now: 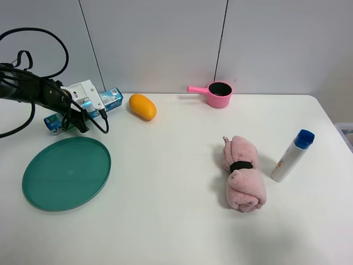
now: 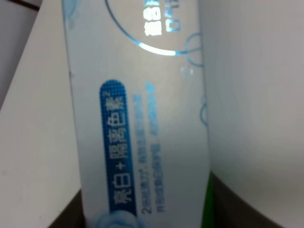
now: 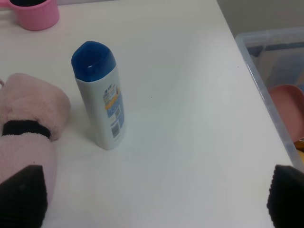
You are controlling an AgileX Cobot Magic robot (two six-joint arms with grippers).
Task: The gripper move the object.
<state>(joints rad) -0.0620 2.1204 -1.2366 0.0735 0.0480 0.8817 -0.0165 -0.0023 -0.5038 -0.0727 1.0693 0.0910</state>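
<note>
1. Gripping it right now: your left tool (image 1: 77, 117) is closed across the long slim blue, white and green toothpaste box (image 1: 112, 99). In the left wrist view, dark fingers (image 2: 66, 216) sit against both long sides of it.
2. That wrist view is about half toothpaste box. You see a white face, a blue label panel with white characters, and a green edge down one side.
3. From up high, the toothpaste box is at the back-left of the white tabletop (image 1: 165, 221), lying at a slant. One end points toward the orange oval fruit (image 1: 143, 106) and the other pokes out past the tool on the far left.
4. You cannot tell from these views whether the toothpaste box rests on the tabletop or is just clear of it.
5. The round teal-green plate (image 1: 66, 172) lies flat on the tabletop, just in front of the toothpaste box.
6. Your right tool (image 3: 152, 204) is spread wide open with nothing between its black fingertips. It shows only in its own wrist view.
7. Ahead of the right tool, the white plastic bottle with a blue cap (image 3: 100, 97) stands upright. It is near the rolled pink towel with a black band (image 3: 28, 128) but not touching it.
8. At the back, by the wall, sits the pink handled scoop cup (image 1: 219, 94). A clear plastic bin (image 3: 266, 61) sits off the tabletop's right edge.
</note>
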